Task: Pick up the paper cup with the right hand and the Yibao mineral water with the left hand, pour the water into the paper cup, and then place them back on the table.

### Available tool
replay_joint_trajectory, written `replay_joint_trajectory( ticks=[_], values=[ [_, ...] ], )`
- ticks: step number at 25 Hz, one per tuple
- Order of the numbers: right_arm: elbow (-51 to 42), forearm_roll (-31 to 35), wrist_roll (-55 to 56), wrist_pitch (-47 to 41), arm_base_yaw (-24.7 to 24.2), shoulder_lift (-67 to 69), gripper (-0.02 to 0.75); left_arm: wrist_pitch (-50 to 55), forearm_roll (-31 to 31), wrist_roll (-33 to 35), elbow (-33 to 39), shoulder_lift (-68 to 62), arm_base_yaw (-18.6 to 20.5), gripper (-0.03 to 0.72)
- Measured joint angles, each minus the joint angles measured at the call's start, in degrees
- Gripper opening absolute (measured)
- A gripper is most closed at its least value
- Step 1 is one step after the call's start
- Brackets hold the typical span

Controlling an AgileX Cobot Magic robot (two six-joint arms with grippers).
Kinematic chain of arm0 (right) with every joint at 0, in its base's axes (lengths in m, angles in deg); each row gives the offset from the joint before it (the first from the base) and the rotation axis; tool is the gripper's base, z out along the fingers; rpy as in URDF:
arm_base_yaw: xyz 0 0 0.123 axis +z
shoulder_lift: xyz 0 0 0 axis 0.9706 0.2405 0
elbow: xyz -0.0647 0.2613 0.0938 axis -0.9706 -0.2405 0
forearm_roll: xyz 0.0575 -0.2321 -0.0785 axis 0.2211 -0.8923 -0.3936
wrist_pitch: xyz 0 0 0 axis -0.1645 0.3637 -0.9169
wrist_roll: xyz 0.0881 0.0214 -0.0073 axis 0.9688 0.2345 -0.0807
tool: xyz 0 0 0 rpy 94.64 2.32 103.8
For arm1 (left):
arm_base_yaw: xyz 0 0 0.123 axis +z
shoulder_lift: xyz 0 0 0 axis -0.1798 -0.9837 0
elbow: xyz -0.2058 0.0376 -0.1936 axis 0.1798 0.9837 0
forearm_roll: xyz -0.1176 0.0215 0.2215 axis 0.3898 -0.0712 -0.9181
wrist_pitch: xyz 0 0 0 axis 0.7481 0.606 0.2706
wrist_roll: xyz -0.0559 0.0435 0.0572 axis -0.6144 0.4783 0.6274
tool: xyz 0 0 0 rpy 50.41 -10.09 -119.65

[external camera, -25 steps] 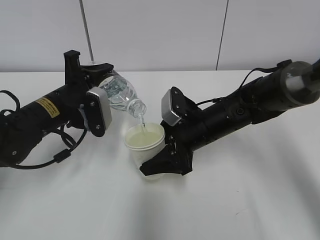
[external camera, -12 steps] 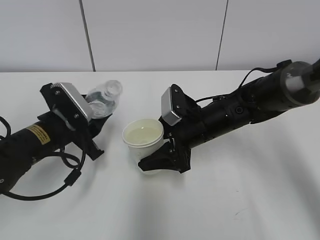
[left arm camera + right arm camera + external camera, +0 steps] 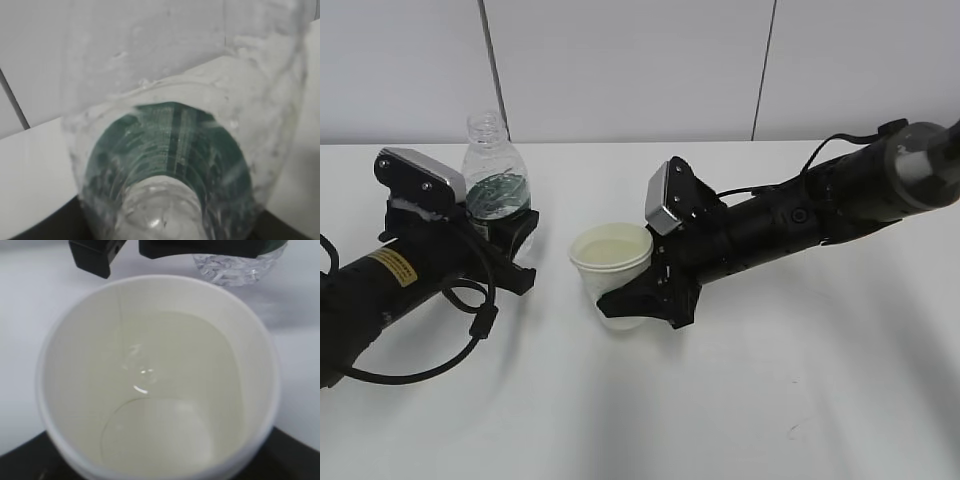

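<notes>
Standing upright again after its tilt a second ago: Yibao mineral water [image 3: 493, 180], clamped in left end effector [image 3: 505, 232], left of paper cup [image 3: 612, 272]. Cup: clasped by right end effector [image 3: 642, 303], water [image 3: 165, 390] inside, seemingly just above tabletop [image 3: 740, 400]. Pouring judged finished; setting-down remains.

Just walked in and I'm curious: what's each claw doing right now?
Left claw shut on bottle, upright. Right claw shut on cup, water inside. Nothing in the way on the table.
</notes>
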Motion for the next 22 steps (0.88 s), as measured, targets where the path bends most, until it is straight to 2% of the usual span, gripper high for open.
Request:
replay_joint_trajectory(
  ticks=[10,16,22],
  values=[
    [-1.3,4.5,-1.06,1.13,-7.41,0.0,0.461,0.0,-2.07,-3.0,0.01,0.0,0.0,0.343],
    [-5.81,12.71,-10.68,1.69,-9.22,0.0,0.461,0.0,-2.33,-4.28,0.01,0.0,0.0,0.343],
    [-9.54,25.29,-22.19,1.95,-9.22,0.0,0.461,-0.18,-3.94,-5.31,0.01,-1.75,0.0,0.343]
  ],
)
